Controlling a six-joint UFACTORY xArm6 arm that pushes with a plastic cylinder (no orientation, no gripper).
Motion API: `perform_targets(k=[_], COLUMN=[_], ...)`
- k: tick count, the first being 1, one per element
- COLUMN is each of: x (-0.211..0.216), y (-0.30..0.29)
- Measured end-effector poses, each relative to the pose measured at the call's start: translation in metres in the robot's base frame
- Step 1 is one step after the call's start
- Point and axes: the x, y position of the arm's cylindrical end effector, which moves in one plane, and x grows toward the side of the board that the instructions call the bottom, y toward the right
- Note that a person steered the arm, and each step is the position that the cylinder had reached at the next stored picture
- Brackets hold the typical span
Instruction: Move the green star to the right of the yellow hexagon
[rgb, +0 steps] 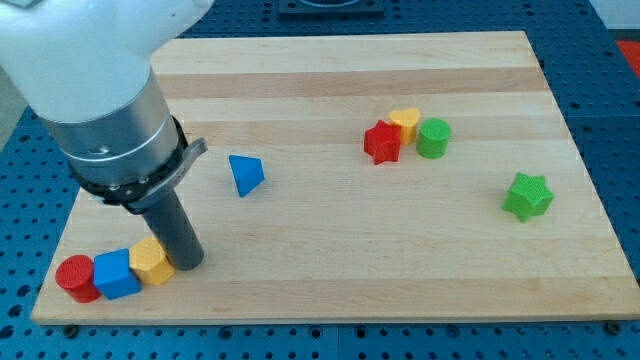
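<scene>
Pale wooden board (330, 250) lies on a blue perforated bench surface (620, 120), which shows along the view's left, right and bottom edges. The arm's white housing (80, 50) and grey collar (115, 140) enter from the view's top left, ending in a straight dark rod (172, 228).

The rod carries no gripper, so nothing is grasped or clenched. The tip (190, 264) rests on the board at the view's lower left, just to the right of the yellow hexagon (150, 261) and apparently touching it; actual contact cannot be confirmed.

A row of three blocks lies at the view's lower left corner. From left to right: a red cylinder (76, 278), a blue cube (116, 274), then the yellow hexagon. Each appears to touch its neighbour.

The green star (527, 195) sits alone near the view's right edge, well apart from the yellow hexagon and from the tip, with most of the board between them.

A blue triangular block (245, 173) lies by itself just to the right of the collar, above the tip.

A cluster of three sits right of centre toward the view's top: a red star (382, 142), a yellow heart-like block (404, 122) behind it, and a green cylinder (433, 137) on the right. All three are close together, seemingly touching.
</scene>
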Motion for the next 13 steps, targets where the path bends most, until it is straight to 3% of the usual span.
perform_targets(k=[1, 4, 6, 7, 8, 10, 13], x=[0.0, 0.014, -0.005, -0.035, -0.057, -0.055, -0.055], y=[0.027, 0.293, 0.463, 0.483, 0.438, 0.31, 0.289])
